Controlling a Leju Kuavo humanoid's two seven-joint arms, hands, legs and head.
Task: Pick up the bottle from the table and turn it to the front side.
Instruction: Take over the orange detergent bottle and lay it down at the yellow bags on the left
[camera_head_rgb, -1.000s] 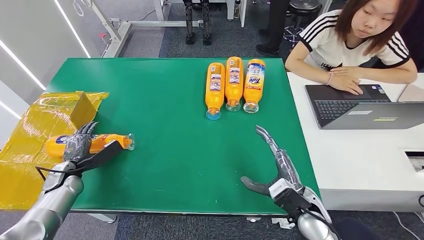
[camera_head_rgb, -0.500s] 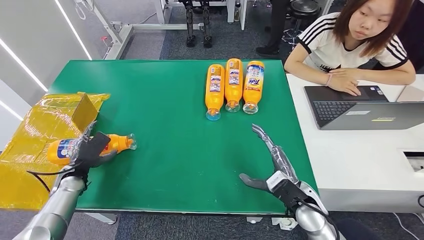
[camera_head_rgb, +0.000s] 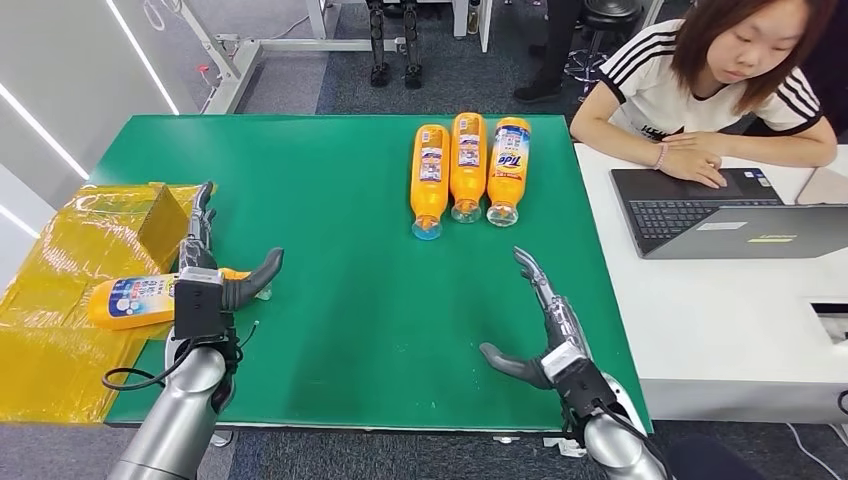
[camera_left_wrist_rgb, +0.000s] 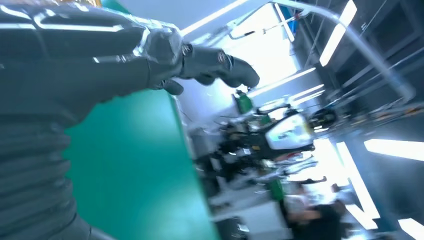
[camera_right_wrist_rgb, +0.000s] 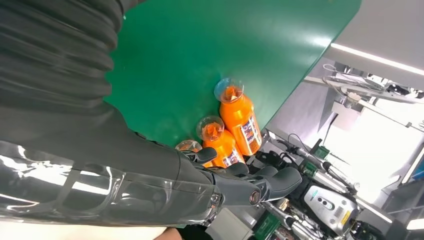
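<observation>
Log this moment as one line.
left hand: open over orange plastic bottle | right hand: open, empty | bottle: lying flat

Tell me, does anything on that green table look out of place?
One orange bottle lies apart at the table's left edge, partly on crinkled yellow wrapping, behind the open left hand. The other three bottles lie in a tidy row at the far side. Nothing looks spilled.

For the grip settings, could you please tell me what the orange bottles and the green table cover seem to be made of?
Orange bottles with clear caps: likely glossy plastic, judging by the highlights along their sides, with printed paper or film labels. Green table cover: a smooth, faintly sheeny sheet, perhaps vinyl or coated fabric; soft light reflections show in the right wrist view, no weave visible.
</observation>
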